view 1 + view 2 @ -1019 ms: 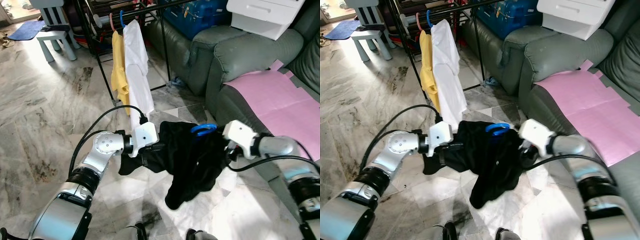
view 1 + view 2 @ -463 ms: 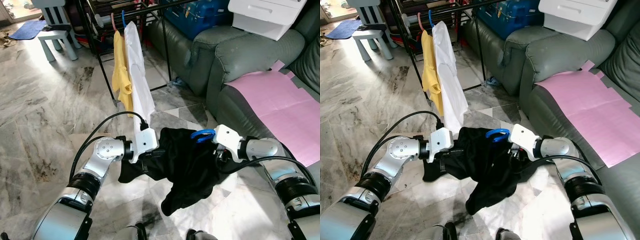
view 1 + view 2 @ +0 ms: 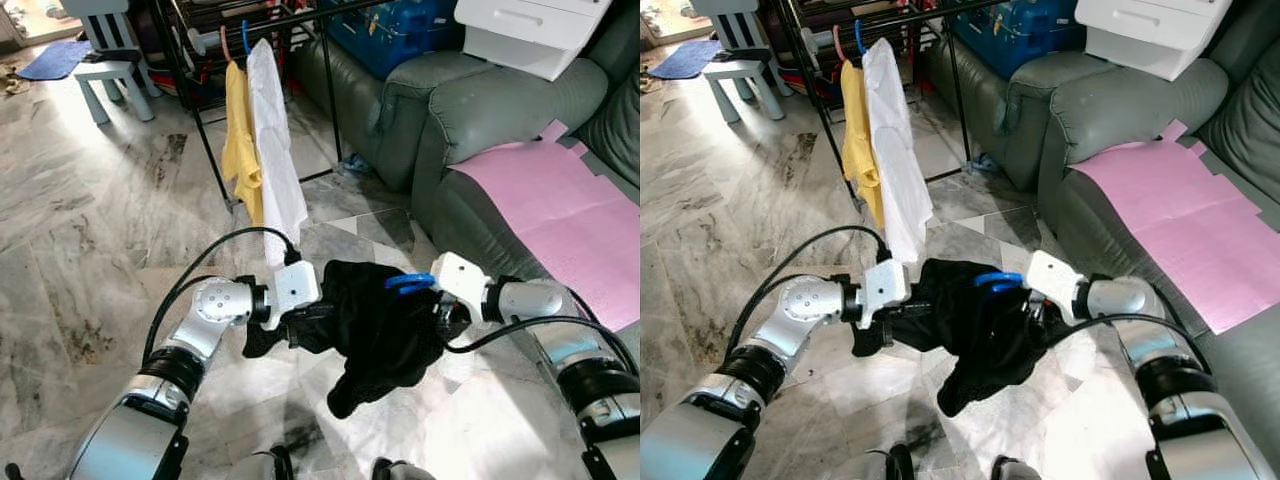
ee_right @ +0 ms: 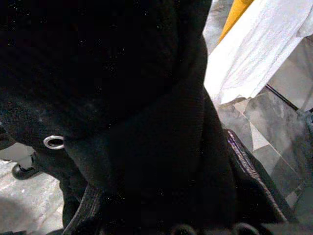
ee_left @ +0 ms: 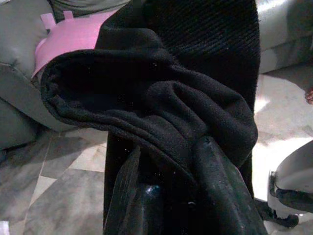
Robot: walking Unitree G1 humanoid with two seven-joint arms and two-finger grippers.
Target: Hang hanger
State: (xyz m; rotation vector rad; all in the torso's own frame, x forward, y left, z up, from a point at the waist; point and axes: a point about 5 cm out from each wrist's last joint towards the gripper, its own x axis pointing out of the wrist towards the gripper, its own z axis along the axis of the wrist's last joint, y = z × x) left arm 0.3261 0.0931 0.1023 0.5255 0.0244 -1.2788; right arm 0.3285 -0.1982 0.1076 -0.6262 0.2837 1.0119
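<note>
Two grippers hold our black garment (image 3: 375, 320) on its blue hanger (image 3: 410, 283) at lower centre: the left gripper (image 3: 300, 322) and right gripper (image 3: 440, 318) are each clamped on the cloth. Upper left, we see yellow (image 3: 240, 140) and white (image 3: 275, 150) shirts hanging on the rack (image 3: 200, 120).

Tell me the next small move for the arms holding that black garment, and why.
Probably carry the black garment forward toward the rack: the left gripper and right gripper hold it low, its blue hanger hook far short of the rail where the white shirt hangs.
</note>
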